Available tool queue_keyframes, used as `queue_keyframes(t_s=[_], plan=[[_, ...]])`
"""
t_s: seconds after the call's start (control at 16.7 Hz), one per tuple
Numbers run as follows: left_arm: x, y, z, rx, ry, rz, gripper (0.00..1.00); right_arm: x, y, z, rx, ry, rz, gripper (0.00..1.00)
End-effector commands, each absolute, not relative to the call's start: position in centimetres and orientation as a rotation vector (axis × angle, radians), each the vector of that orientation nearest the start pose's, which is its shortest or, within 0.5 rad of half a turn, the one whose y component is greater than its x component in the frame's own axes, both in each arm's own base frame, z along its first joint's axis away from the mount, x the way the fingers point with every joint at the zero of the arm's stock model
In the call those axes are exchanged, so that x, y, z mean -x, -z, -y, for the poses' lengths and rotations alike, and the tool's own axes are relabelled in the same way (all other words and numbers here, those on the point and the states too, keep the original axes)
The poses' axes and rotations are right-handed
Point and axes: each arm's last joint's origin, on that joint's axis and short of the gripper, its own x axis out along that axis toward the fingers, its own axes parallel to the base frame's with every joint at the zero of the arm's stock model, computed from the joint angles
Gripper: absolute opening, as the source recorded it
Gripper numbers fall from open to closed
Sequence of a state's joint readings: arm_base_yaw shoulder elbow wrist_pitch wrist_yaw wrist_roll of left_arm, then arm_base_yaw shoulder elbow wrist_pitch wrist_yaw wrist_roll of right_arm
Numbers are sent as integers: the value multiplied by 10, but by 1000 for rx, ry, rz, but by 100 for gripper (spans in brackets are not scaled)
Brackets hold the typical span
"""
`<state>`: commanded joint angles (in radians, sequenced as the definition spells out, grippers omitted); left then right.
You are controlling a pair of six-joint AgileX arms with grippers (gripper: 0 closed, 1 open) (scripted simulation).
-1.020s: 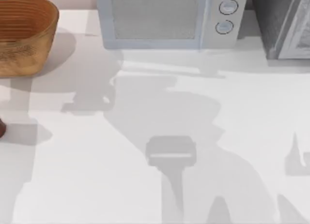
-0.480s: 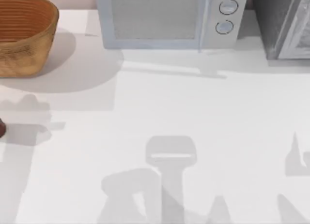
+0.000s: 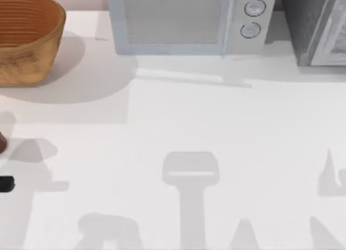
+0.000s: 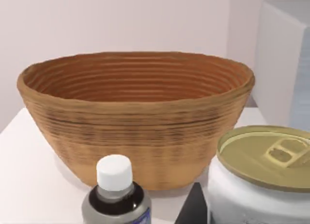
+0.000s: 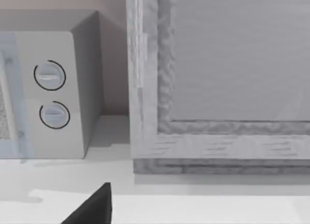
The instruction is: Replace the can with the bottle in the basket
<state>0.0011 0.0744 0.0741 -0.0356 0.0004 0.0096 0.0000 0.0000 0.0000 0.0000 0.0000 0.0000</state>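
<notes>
- One small white cylindrical can with a dull gold pull-tab lid sits close before the left wrist camera, in front of the basket and outside it; whether anything grips it cannot be told.
- Beside the can stands a dark bottle with a white screw cap, also outside the basket.
- The large round woven wicker basket, orange-brown with ribbed coiled walls, stands at the table's far left corner, its inside bare in the left wrist view.
- A black piece of the left gripper now pokes in at the top view's left edge; half a second ago it was not there, and the arm's shadows have slid toward the near left.
- The left gripper's fingers: cannot tell.
- A pale grey boxy microwave with two round dials sits at the back; a grey rough-textured cabinet is right of it.
- A dark finger of the right gripper faces the cabinet; its opening cannot be told.
</notes>
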Motion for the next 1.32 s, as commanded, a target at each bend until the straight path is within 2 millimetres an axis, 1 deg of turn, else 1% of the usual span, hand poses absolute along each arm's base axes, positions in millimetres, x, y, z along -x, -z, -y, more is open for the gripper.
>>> queue_keyframes(t_s=[0.06,0.18,0.72,0.84,1.02,1.2,1.32], plan=[[-106,-168,1,-5,0,-19,0,-106,-160,1,0,0,0,100],[-106,-161,1,0,0,-1,0,-106,-160,1,0,0,0,100],[-108,-162,2,-3,18,-29,0,-106,-160,1,0,0,0,100],[-112,-168,4,-4,55,-46,0,-106,-160,1,0,0,0,100],[-122,-186,8,-4,149,-56,0,-106,-160,1,0,0,0,100],[-141,-210,16,-3,275,-54,0,-106,-160,1,0,0,0,100],[-160,-226,23,-1,372,-49,0,-106,-160,1,0,0,0,100]])
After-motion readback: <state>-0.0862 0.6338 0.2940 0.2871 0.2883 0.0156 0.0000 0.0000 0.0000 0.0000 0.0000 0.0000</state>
